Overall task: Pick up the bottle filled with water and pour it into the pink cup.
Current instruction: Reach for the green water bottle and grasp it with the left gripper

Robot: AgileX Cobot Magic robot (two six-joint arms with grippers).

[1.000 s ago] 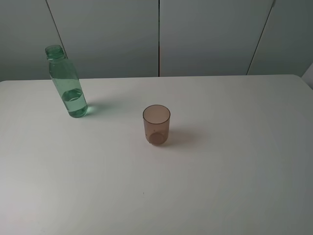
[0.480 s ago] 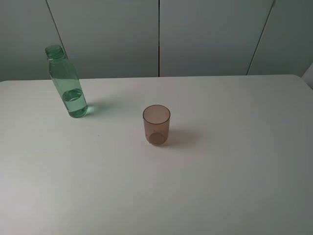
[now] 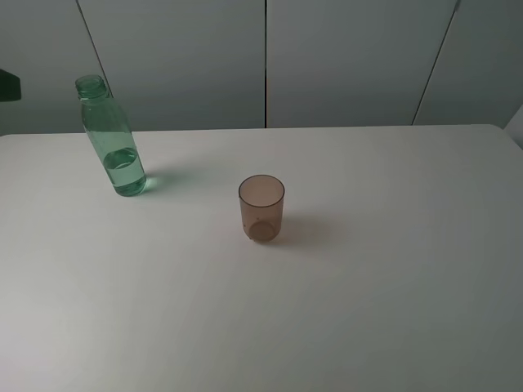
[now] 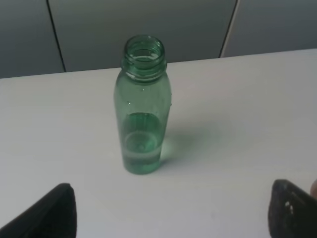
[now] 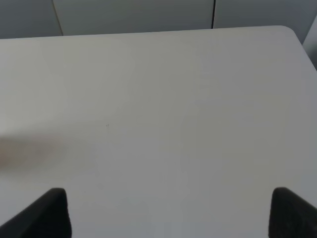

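Left gripper [image 4: 171, 213], fingers spread wide and holding nothing, faces the bottle [image 4: 142, 119], which stands upright on the white table [image 3: 368, 286] ahead of it, not yet between the fingers. In the high view a dark shape [image 3: 8, 85] now shows at the left edge beside the bottle's neck, absent half a second ago; likely the left arm arriving, so the reach has begun. The right gripper [image 5: 171, 213] is likewise spread and holding nothing over bare table. The uncapped bottle holds water in under half its height. The pink cup [image 3: 261, 208], near the table's centre and well apart from the bottle, looks empty.
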